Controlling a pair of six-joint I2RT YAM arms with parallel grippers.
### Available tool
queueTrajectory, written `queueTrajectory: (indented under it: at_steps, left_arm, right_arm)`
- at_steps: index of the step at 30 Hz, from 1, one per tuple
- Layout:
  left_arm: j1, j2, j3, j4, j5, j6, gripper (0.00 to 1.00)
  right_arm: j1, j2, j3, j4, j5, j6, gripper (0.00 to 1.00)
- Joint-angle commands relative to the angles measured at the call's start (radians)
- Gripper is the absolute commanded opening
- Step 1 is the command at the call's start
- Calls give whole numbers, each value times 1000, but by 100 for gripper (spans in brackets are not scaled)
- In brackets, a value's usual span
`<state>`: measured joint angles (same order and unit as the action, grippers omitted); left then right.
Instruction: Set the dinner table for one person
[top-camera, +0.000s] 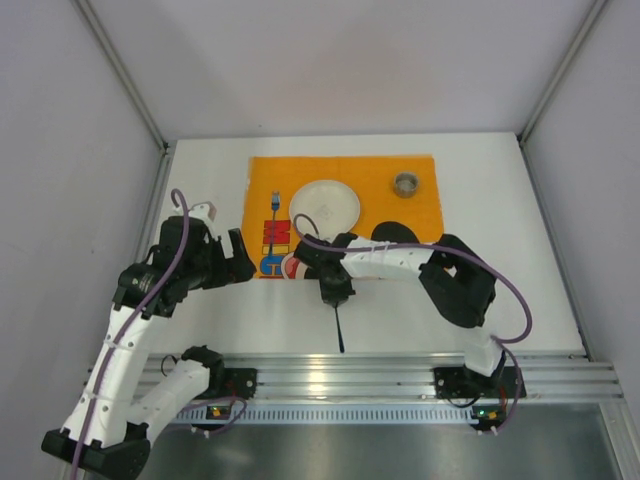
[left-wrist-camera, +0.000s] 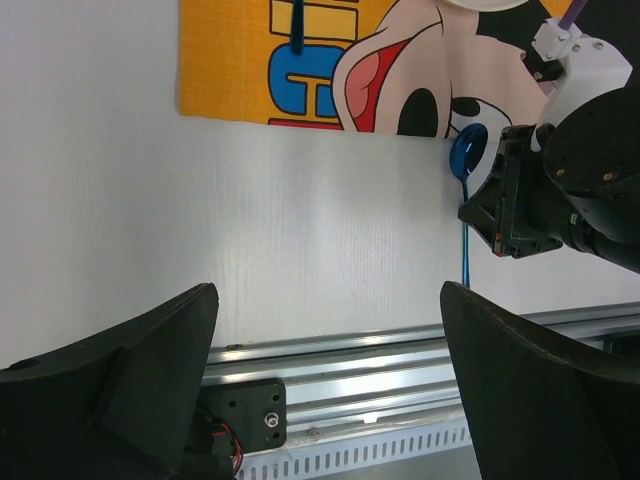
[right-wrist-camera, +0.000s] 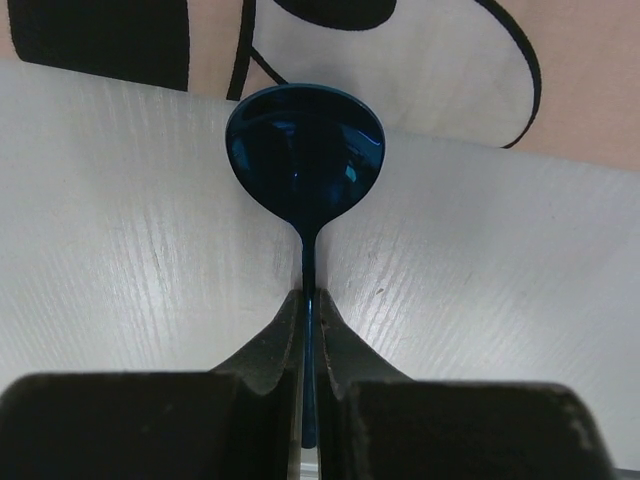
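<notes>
My right gripper (top-camera: 334, 292) is shut on the neck of a blue spoon (top-camera: 340, 330), just in front of the orange Mickey Mouse placemat (top-camera: 400, 215). In the right wrist view the fingers (right-wrist-camera: 280, 335) pinch the spoon's handle, and its bowl (right-wrist-camera: 303, 150) lies on the white dinner table (right-wrist-camera: 120, 220) touching the placemat's near edge. The spoon also shows in the left wrist view (left-wrist-camera: 466, 155). A white plate (top-camera: 325, 205), a blue fork (top-camera: 274, 208) and a small cup (top-camera: 406, 184) sit on the placemat. My left gripper (top-camera: 240, 260) is open and empty left of the placemat's near corner.
The ribbed aluminium rail (top-camera: 380, 375) runs along the table's near edge and also shows in the left wrist view (left-wrist-camera: 380, 350). Grey walls enclose the table on the left, right and back. The right arm (top-camera: 455, 280) lies across the placemat's near right part.
</notes>
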<state>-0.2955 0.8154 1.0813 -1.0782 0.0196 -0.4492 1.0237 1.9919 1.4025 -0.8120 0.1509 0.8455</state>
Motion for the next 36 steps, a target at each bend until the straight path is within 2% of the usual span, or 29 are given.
queueTrajectory:
  at_steps: [1, 6, 13, 19, 24, 29, 36]
  left_arm:
    - [-5, -7, 17, -20, -12, 7, 98]
    - [-4, -18, -1, -6, -10, 1, 98]
    - [-4, 2, -23, 30, -12, -22, 98]
    - [-4, 37, -17, 55, -50, -39, 98]
    - [-4, 71, -17, 69, -75, -52, 98]
    - [-4, 111, -18, 93, -93, -66, 98]
    - [-4, 212, 17, 124, -115, -77, 98]
  right_arm:
    - [19, 21, -33, 17, 85, -16, 0]
    - [18, -187, -40, -38, 173, -20, 0]
    - [-59, -249, 62, -128, 286, -133, 0]
    - [-236, -202, 157, -125, 269, -268, 0]
    - [-379, -95, 285, -108, 213, -358, 0]
    - [-454, 39, 415, -108, 153, -410, 0]
    - [-537, 171, 503, -95, 82, -425, 0]
